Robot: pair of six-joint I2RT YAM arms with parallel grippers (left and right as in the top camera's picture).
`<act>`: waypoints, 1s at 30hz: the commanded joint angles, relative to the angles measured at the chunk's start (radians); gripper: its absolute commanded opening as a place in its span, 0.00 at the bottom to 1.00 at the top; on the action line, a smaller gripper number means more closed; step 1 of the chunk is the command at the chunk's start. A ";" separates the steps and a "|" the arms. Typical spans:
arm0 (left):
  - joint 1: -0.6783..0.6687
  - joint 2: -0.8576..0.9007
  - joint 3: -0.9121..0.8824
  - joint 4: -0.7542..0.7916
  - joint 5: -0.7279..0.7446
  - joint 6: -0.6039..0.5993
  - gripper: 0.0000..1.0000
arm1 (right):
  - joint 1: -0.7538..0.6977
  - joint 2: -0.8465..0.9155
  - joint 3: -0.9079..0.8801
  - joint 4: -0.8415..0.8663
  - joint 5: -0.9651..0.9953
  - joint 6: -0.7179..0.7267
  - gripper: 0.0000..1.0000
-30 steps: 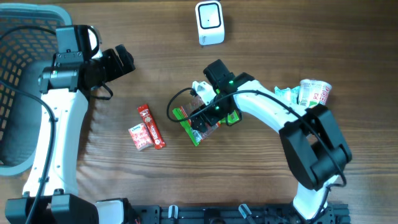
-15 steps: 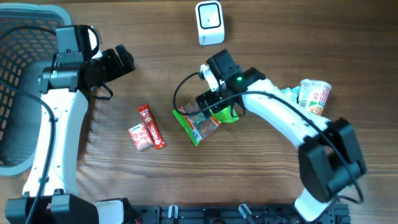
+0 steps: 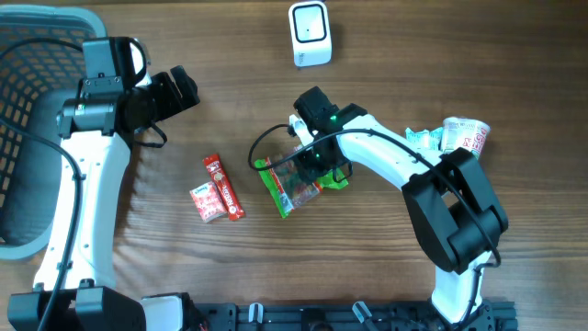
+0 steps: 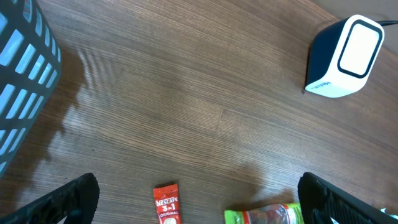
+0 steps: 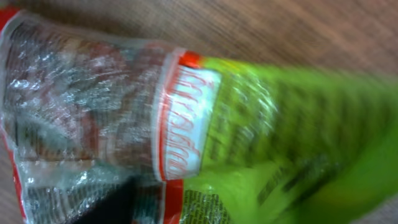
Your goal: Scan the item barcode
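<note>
While right pincer (image 3: 308, 164) presses down on the green snack packet (image 3: 289, 191) mid-worktop (image 3: 413, 55), can't tell if it's pinching yet; left pincer (image 3: 188, 90) spread, idle at 10 o'clock. Step: grasping item. Next: lift, turn barcode twd scanner (image 3: 310, 34) at 12 o'clock. Vs half a sec ago, right elbow pulled in, packet barely shifted

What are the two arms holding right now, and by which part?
Left fingers are open, holding nothing. Right fingers are down over the green snack packet near its green end; whether they grip it cannot be told.
</note>
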 commanded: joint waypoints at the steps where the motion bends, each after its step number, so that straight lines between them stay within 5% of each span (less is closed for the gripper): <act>1: 0.007 -0.007 0.006 0.003 -0.003 0.013 1.00 | -0.022 -0.012 -0.020 -0.009 -0.047 0.004 0.20; 2: 0.007 -0.007 0.006 0.003 -0.003 0.013 1.00 | -0.033 -0.030 -0.020 -0.009 -0.053 0.004 0.05; 4: 0.007 -0.007 0.006 0.003 -0.003 0.013 1.00 | -0.065 -0.069 -0.020 -0.008 -0.103 0.004 0.05; 5: 0.007 -0.007 0.006 0.003 -0.003 0.013 1.00 | -0.076 -0.081 -0.020 -0.006 -0.122 0.005 0.27; 6: 0.007 -0.007 0.006 0.003 -0.003 0.013 1.00 | -0.095 -0.097 -0.020 -0.008 -0.130 0.031 0.65; 10: 0.007 -0.007 0.006 0.003 -0.003 0.013 1.00 | -0.111 -0.159 -0.020 -0.005 -0.133 0.108 0.99; 19: 0.007 -0.007 0.006 0.003 -0.003 0.013 1.00 | 0.074 -0.212 -0.021 0.053 0.009 0.321 1.00; 21: 0.007 -0.007 0.006 0.003 -0.003 0.013 1.00 | 0.103 -0.212 -0.021 0.039 0.072 0.404 0.80; 24: 0.007 -0.007 0.006 0.003 -0.003 0.013 1.00 | 0.158 -0.212 -0.040 0.031 0.308 0.471 0.81; 30: 0.007 -0.007 0.006 0.003 -0.003 0.013 1.00 | 0.171 -0.156 -0.089 0.093 0.298 0.471 0.88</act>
